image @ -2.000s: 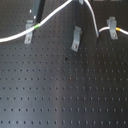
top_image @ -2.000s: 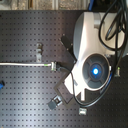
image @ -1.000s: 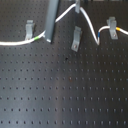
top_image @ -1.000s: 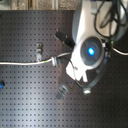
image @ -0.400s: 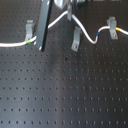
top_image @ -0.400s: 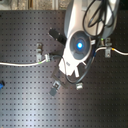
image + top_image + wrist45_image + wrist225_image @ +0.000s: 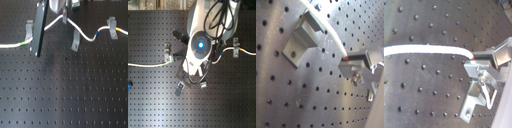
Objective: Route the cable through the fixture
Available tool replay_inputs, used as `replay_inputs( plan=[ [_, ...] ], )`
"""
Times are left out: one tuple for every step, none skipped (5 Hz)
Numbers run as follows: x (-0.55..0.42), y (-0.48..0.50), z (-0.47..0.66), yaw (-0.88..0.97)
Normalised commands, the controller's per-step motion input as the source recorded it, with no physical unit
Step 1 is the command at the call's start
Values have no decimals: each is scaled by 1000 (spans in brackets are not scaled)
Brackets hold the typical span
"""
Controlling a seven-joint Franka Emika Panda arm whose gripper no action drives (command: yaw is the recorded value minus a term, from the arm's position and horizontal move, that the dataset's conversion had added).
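Jaws look pressed together on the cable (image 7: 430,50): in the second wrist view the white cord runs straight into the gripper (image 7: 473,64) and ends there, though the contact itself is partly hidden.

In the first exterior view the cord rises to a peak under the arm, which suggests it hangs from the grip. On one side of the peak it drops to the middle clip (image 7: 75,41) and curves on to the right clip (image 7: 112,23), with the orange-yellow band (image 7: 118,31) just past it. On the other side it slopes down past the left clip (image 7: 30,31), seemingly beside it, not seated, with the green-yellow band (image 7: 24,43) close by, then trails off the first exterior view's left across the perforated board (image 7: 65,95).

The cord looks light, soft and smooth. It should sag and bend freely on both sides of the pinch, and may slip under a loose grip. A hold close to the clip being threaded would keep the free span short and easier to steer.
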Motion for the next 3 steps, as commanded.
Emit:
replay_inputs(
  plan=[
    [12, 20, -1, 0],
    [85, 159, 384, -49],
    [16, 37, 468, -91]
  ],
)
